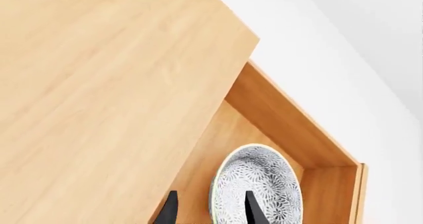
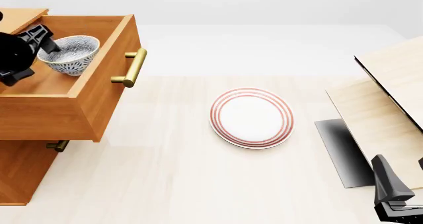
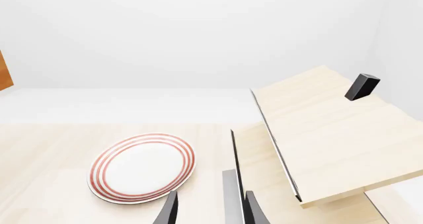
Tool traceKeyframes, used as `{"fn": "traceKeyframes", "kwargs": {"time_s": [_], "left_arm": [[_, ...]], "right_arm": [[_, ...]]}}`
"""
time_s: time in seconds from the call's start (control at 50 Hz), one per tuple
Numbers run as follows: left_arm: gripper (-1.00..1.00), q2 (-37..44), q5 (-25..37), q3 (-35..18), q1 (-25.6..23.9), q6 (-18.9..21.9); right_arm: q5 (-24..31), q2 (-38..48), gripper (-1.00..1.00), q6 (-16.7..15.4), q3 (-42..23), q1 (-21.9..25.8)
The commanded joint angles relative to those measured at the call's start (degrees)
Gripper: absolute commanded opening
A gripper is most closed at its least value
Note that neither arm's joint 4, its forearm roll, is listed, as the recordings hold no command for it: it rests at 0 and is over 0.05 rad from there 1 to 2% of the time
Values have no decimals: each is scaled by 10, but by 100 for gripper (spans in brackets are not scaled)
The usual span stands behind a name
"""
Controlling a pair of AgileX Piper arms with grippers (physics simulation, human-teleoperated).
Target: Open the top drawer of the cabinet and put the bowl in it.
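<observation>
Bowl [image 2: 69, 54] is tilted inside the open drawer [image 2: 99, 92], left gripper [image 1: 210, 209] open around its rim. Placing step; next the left gripper probably just needs to move away. Right gripper [image 3: 210, 209] idles, fingers apart, holding nothing.

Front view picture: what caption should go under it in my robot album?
Left gripper is open around the speckled bowl's rim inside the open top drawer; the red-ringed plate sits on the table.

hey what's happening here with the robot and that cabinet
The top drawer of the cabinet is pulled open. The left gripper is open around the speckled bowl's rim inside the drawer. The right gripper waits open near the red-ringed plate, holding nothing.
</observation>
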Motion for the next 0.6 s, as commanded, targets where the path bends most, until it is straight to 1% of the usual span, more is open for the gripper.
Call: {"fn": "traceKeyframes", "kwargs": {"time_s": [0.02, 0.2, 0.34, 0.6], "left_arm": [[100, -14, 23, -16, 4, 10], [100, -20, 38, -25, -1, 16], [100, -25, 61, -46, -3, 25], [100, -49, 97, -66, -8, 37]], "right_arm": [[2, -2, 100, 0, 0, 0], [2, -2, 100, 0, 0, 0], [2, -2, 100, 0, 0, 0], [2, -2, 100, 0, 0, 0]]}}
